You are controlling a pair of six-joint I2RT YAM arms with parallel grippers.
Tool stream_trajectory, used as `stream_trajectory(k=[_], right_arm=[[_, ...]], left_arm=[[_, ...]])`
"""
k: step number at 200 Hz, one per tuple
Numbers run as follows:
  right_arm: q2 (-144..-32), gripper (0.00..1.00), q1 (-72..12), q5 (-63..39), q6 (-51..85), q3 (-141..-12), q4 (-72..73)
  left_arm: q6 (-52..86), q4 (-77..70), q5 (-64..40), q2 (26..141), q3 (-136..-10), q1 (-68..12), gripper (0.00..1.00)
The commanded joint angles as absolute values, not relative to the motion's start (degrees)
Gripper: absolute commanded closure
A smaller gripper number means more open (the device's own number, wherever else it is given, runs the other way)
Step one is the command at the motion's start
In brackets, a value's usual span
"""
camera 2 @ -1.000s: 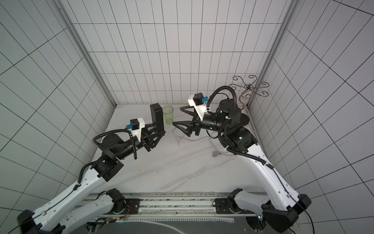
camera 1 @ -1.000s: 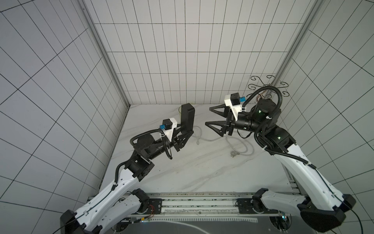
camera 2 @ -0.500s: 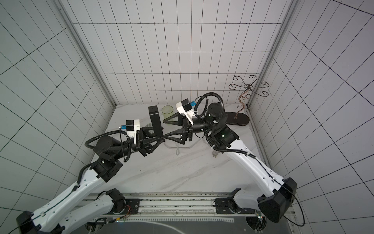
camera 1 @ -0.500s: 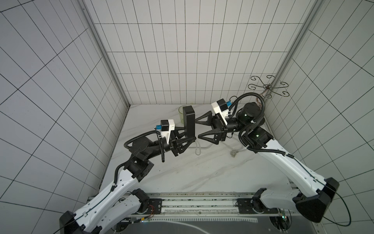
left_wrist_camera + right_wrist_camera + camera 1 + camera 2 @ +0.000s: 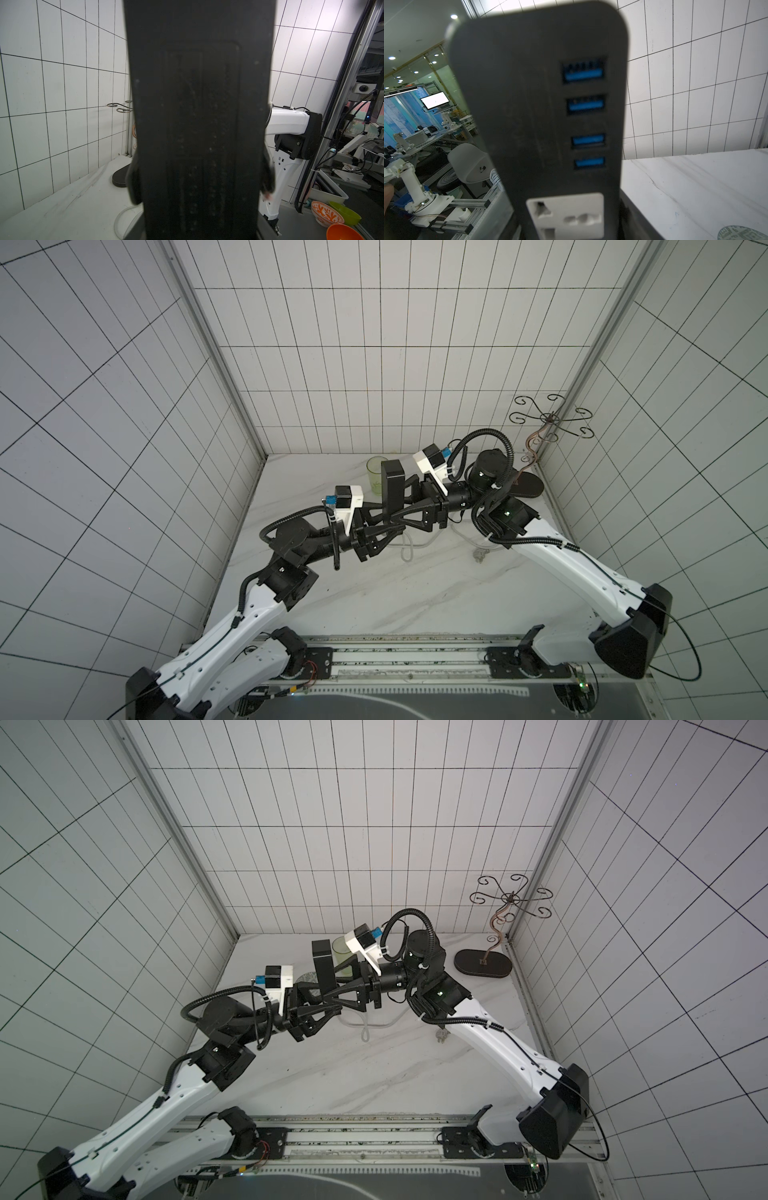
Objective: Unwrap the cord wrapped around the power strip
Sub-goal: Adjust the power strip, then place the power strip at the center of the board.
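Note:
The black power strip (image 5: 392, 489) (image 5: 323, 969) stands upright above the table. My left gripper (image 5: 388, 520) (image 5: 322, 1002) is shut on its lower part, and its plain back (image 5: 197, 124) fills the left wrist view. My right gripper (image 5: 399, 504) (image 5: 330, 986) reaches in from the right. Its fingers (image 5: 133, 182) stand close against both long edges, and whether they press is unclear. The right wrist view shows the socket face (image 5: 539, 104) with blue ports. The white cord (image 5: 409, 549) (image 5: 365, 1029) lies looped on the table below, its grey plug (image 5: 482, 558) further right.
A pale green cup (image 5: 377, 479) (image 5: 343, 955) stands just behind the strip. A curly wire stand on a dark oval base (image 5: 528, 485) (image 5: 482, 967) occupies the back right corner. A round patterned disc (image 5: 741, 233) lies on the marble. Tiled walls close three sides.
My right arm swung left from open space to the strip, and its jaws came around the strip and narrowed. The left arm kept its grip, shifting the strip slightly.

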State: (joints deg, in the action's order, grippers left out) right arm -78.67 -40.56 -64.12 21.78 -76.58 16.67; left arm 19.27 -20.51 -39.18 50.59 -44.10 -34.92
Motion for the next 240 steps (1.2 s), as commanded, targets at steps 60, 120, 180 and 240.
stream_trajectory(k=[60, 120, 180, 240], right_arm=[[-78.95, 1.00, -39.67, -63.71, 22.16, -79.88, 19.42], [-82.63, 1.00, -35.76, -37.57, -16.68, -88.20, -27.07], [-94.09, 1.00, -51.67, -25.78, -16.98, -85.79, -27.06], [-118.72, 1.00, -62.50, -14.52, -12.10, -102.60, -35.30]], left_arm=[[14.16, -18.59, -29.41, 47.39, -42.95, -35.27, 0.11], [3.78, 0.59, 19.55, 31.21, -43.18, -37.14, 0.02], [20.20, 30.33, 53.24, 40.41, -63.20, -28.96, 0.02], [30.16, 41.78, 56.69, 42.59, -70.94, -23.03, 0.04]])
